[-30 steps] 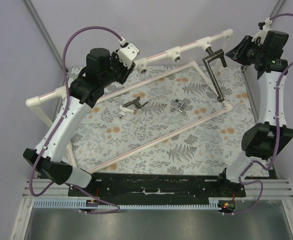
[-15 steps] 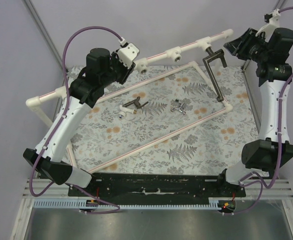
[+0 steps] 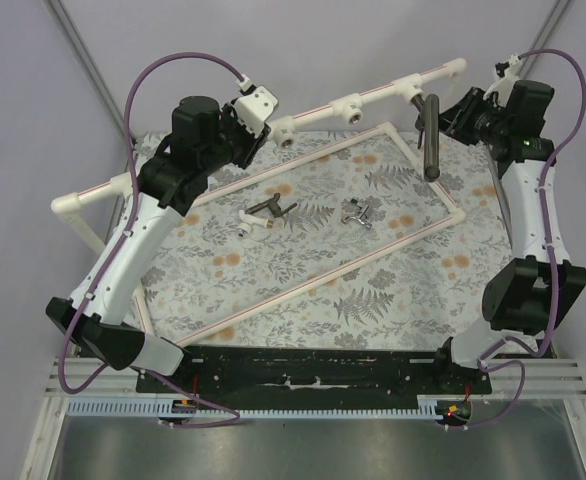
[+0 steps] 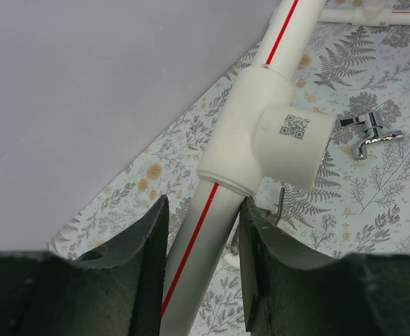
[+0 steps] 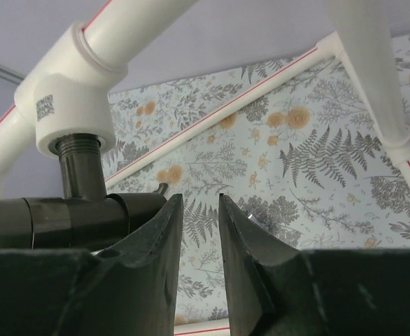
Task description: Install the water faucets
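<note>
Three faucets are in view. The long dark faucet [image 3: 430,140] is threaded into the frame's [image 3: 319,117] rightmost tee [image 5: 72,91], its tube spout hanging down over the far right corner of the table [image 3: 393,290]. The short dark faucet [image 3: 266,212] and the silver faucet [image 3: 359,214] lie loose on the fern-print cloth inside the frame's lower rectangle, side by side and apart from each other. Along the raised top rail three tees show to the right of the left gripper [image 3: 256,112], the first two with empty sockets. That gripper is clamped on the rail, one finger [image 4: 145,252] pressed to each side of the red-striped pipe just below another tee. The right gripper [image 5: 199,199] sits just beside the installed faucet's body, and its two fingers stand a narrow slit apart with only tablecloth showing between them, so it grips nothing. Two arms, one at each end of the rail.
</note>
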